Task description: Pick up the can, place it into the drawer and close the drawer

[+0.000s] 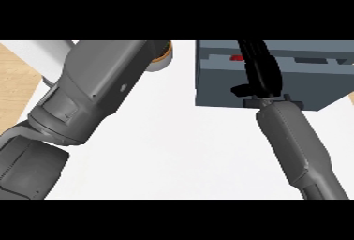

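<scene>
1. Fingers (257, 61) of the right hand (261, 77) run straight and pressed close together, stretching up over the grey drawer (311, 89) toward the view's top edge; they curl round nothing that I can see.
2. Just left of those fingers, a small red patch (237, 58) shows inside the drawer. It may be the can, but too little of it shows to be sure. It lies beside the fingers, not between them.
3. The right forearm (298, 150) rises from the lower right edge of the view to the drawer's near wall.
4. The left forearm (83, 103) fills the left side, slanting up toward the top edge. The left hand itself is hidden beyond it, so I cannot tell how its fingers stand.
5. A round brown and grey thing (161, 57) peeks out beside the left forearm's upper end, mostly covered.
6. The white table (180, 150) lies between the two forearms, with a wooden strip (17, 79) along its left.
</scene>
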